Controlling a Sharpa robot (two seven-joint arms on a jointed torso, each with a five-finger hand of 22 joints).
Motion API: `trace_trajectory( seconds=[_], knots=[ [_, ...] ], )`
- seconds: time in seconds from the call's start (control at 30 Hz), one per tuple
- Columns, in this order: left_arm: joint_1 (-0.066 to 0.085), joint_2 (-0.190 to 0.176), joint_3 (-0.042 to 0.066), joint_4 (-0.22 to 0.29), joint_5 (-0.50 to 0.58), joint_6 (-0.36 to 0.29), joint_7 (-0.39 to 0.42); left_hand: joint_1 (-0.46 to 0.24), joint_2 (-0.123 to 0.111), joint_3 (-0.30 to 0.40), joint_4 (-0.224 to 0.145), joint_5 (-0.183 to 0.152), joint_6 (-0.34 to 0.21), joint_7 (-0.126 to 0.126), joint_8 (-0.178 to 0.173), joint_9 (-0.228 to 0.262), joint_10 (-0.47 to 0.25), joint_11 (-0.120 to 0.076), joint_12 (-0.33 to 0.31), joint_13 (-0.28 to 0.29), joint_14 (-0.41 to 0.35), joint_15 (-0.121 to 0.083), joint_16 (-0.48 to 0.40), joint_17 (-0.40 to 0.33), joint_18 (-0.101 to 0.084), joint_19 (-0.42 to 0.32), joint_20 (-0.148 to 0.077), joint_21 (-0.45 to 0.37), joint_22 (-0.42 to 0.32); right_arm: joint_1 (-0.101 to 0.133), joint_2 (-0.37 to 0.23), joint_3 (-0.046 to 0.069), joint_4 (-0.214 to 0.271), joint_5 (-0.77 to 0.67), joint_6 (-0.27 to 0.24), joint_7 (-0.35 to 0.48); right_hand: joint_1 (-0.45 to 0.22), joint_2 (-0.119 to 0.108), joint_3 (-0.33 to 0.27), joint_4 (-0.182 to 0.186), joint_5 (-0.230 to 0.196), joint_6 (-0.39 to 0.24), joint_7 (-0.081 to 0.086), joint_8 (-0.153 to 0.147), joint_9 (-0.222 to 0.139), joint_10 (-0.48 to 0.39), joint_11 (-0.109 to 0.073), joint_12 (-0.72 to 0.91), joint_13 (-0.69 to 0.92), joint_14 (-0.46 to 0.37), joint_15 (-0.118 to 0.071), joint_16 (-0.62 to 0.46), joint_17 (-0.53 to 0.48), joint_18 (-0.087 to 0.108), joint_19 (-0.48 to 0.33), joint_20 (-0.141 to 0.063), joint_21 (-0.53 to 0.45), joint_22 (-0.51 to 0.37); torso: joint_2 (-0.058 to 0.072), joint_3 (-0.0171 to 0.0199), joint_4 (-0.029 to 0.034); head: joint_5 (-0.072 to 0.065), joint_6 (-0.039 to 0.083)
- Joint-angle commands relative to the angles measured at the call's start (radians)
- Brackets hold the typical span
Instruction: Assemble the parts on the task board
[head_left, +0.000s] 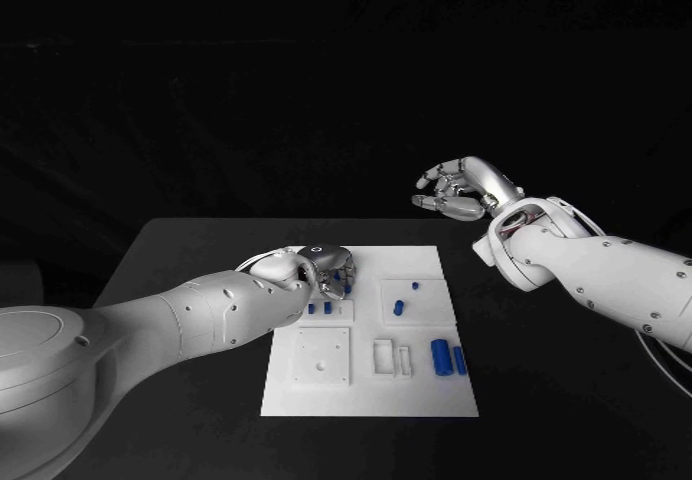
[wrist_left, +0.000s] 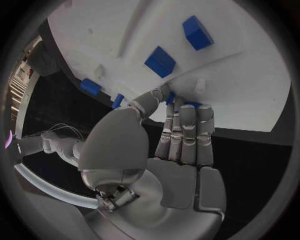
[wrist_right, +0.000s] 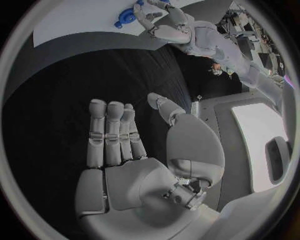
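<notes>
The white task board (head_left: 368, 395) lies in the middle of the table. My left hand (head_left: 320, 268) is down on its far left corner. In the left wrist view the thumb and fingertips (wrist_left: 185, 115) close round a small blue part (wrist_left: 189, 104) against the board (wrist_left: 250, 90). Two blue blocks (wrist_left: 160, 61) stand in the board just beyond it. More blue parts lie on the board: two small ones (head_left: 320, 309) beside the left hand, two (head_left: 394, 307) in the middle, and two long ones (head_left: 441, 352) on the right. My right hand (head_left: 462, 190) hangs high past the table's far right, fingers apart, holding nothing.
The black table (head_left: 188, 260) reaches out on both sides of the board. White raised blocks and slots (head_left: 323, 352) cover the board's near left half. From the right wrist camera, the left hand (wrist_right: 164, 20) shows at the board's edge (wrist_right: 75, 22).
</notes>
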Motion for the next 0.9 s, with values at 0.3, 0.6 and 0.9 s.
trace_trajectory(
  seconds=[0.3,0.6,0.9],
  knots=[
    [-0.006,0.01,0.0,-0.013,0.021,0.026,0.016,-0.02,0.014,-0.008,0.011,-0.013,-0.016,0.006,-0.02,-0.011,0.019,-0.001,-0.015,0.003,0.011,0.001,0.012,0.002,0.073,0.011,-0.004,0.012,0.02,0.0,0.002,0.0,0.002,-0.001,-0.001,0.009,0.01,0.002,-0.001,-0.004,0.005,-0.003,0.005,-0.002,0.002,-0.005,-0.001,-0.004,-0.003,0.002,0.002,-0.005,0.0,0.068,0.0,0.006,-0.005,-0.001,0.0,0.0001,0.0002,-0.001,-0.003],
    [-0.006,0.019,0.0,-0.025,0.028,0.039,0.016,-0.031,0.034,-0.01,0.025,-0.028,0.003,0.012,-0.013,-0.012,0.044,-0.008,-0.011,0.009,0.021,-0.006,0.02,0.004,0.075,0.018,-0.007,0.02,0.02,0.0,0.004,0.0,0.004,-0.001,-0.001,0.009,0.01,0.002,-0.001,-0.004,0.005,-0.002,0.005,-0.002,0.002,-0.005,-0.001,-0.004,-0.003,0.002,0.002,-0.005,0.0,0.068,0.001,0.006,-0.006,-0.001,-0.001,0.0003,0.0002,-0.003,-0.004],
    [-0.01,0.022,0.0,-0.036,0.028,0.054,0.009,-0.031,0.07,-0.003,0.031,-0.043,0.04,-0.001,-0.001,-0.015,0.084,-0.02,-0.013,0.015,0.04,-0.017,0.024,0.0,0.077,0.026,-0.017,0.03,0.019,0.0,0.002,0.0,0.006,-0.001,0.0,0.008,0.01,0.003,-0.001,-0.004,0.005,0.0,0.005,-0.001,0.003,-0.005,-0.002,-0.003,-0.005,0.003,0.002,-0.006,0.001,0.068,0.001,0.006,-0.006,-0.001,-0.001,0.0001,0.0011,-0.005,-0.006]
  ],
)
